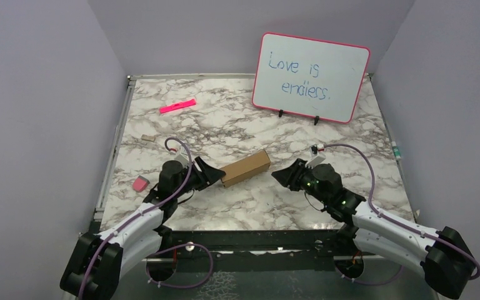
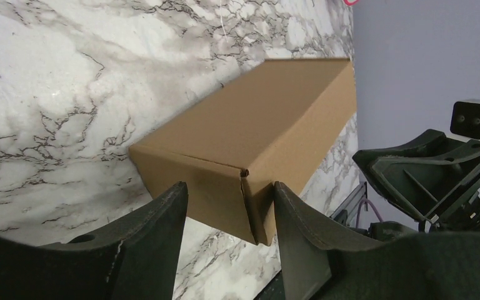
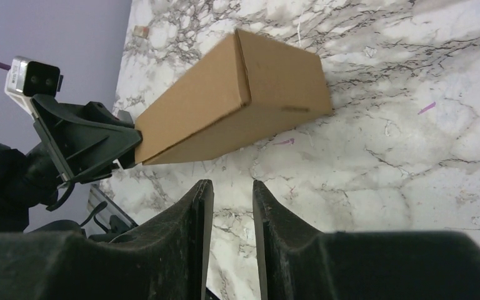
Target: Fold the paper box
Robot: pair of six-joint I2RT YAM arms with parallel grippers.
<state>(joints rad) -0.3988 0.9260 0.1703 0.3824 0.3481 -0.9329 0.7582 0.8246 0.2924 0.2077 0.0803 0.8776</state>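
Note:
The paper box (image 1: pixel 245 168) is a closed brown carton held up above the marble table, its long axis running from lower left to upper right. It also shows in the left wrist view (image 2: pixel 256 125) and the right wrist view (image 3: pixel 225 112). My left gripper (image 1: pixel 211 175) holds the box's left end; in the left wrist view (image 2: pixel 230 187) its fingers straddle the near corner of that end, the right finger close against the side. My right gripper (image 1: pixel 278 175) is apart from the box, just past its right end, its jaws narrowly apart and empty (image 3: pixel 232 184).
A pink-rimmed whiteboard (image 1: pixel 311 76) stands at the back right. A pink marker (image 1: pixel 177 105) lies at the back left. A pink eraser (image 1: pixel 140 184) lies near the left edge, and a small brown scrap (image 1: pixel 148 137) behind it. Grey walls enclose the table.

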